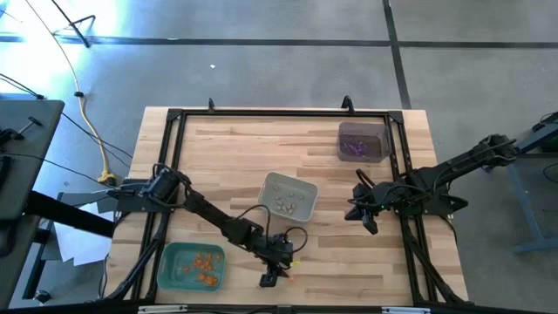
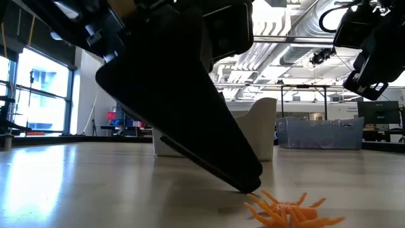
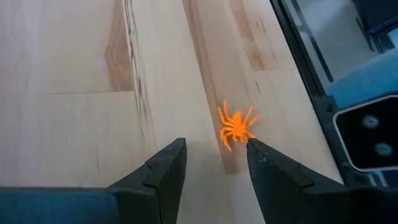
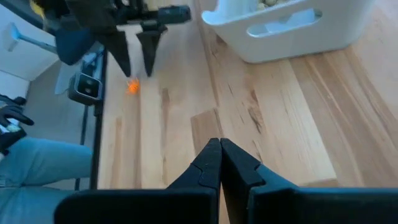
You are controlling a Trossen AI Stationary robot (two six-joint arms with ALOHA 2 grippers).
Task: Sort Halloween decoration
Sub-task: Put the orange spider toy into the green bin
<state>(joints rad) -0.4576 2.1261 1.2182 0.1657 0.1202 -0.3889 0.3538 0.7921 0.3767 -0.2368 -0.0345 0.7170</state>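
Hovering low over an orange spider (image 3: 236, 127), left gripper (image 3: 214, 163) has its fingers spread, nothing held; the spider lies on bare wood just ahead of the tips, nearer one finger than centred in the gap. Probably lining up a pick, since the toy is loose and outside any tray. In high view, left gripper (image 1: 271, 277) sits at bottom centre of frame, arm stretched diagonally from mid-left w/ wrist tipped down. Green tray (image 1: 166, 272) at lower left already has orange bits, so likely the drop spot. Grey tray (image 1: 272, 182) in centre holds pale pieces, dark tray (image 1: 343, 133) upper right holds purple ones; looks sorted by colour. Low view: spider (image 2: 288, 210) at bottom right, dark fingertip down right beside it, contact unclear. Right gripper (image 4: 219, 163) is clenched, empty, parked above table at mid-right of high view, arm folded back, waiting.
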